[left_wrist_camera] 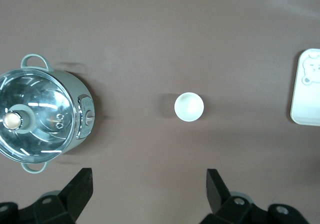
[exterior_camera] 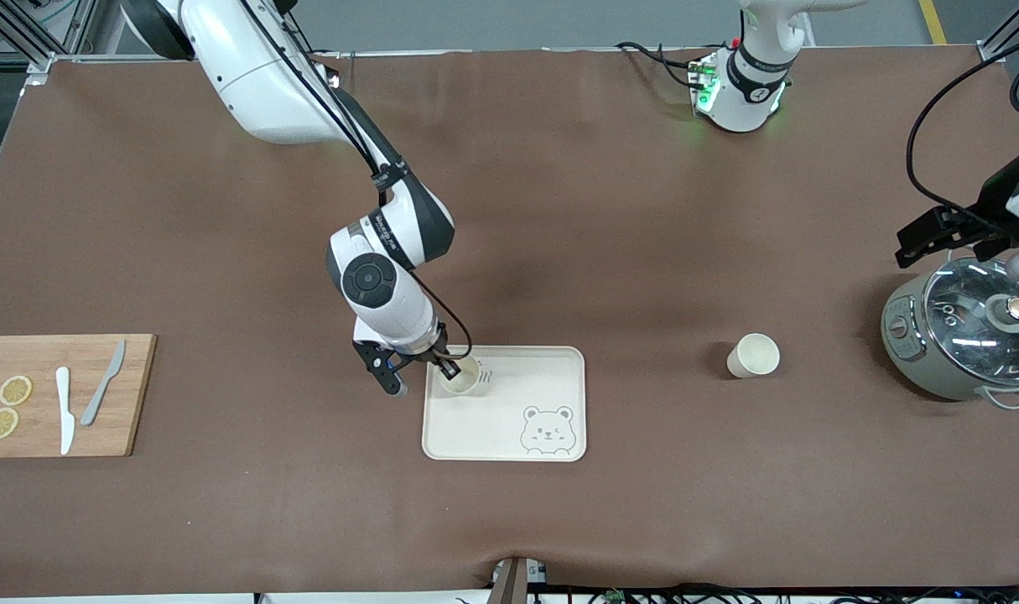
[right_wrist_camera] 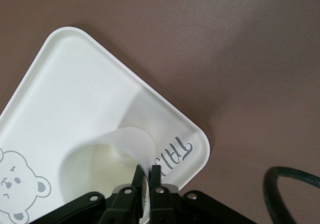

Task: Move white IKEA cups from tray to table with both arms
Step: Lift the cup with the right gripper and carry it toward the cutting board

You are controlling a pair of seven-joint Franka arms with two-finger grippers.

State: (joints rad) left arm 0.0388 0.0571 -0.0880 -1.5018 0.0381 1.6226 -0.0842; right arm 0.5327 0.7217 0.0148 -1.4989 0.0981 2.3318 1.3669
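Two white cups: one (exterior_camera: pixel 461 377) on the bear tray (exterior_camera: pixel 551 394), one (exterior_camera: pixel 753 355) on the bare table (exterior_camera: pixel 610 210); one tray; one grey-green pot (exterior_camera: pixel 962 335) (glass lid on); one cutting board (exterior_camera: pixel 132 394); two lemon slices (exterior_camera: pixel 15 390) (exterior_camera: pixel 2 423); two knives, one white (exterior_camera: pixel 64 409), one grey (exterior_camera: pixel 103 382); two robot arms
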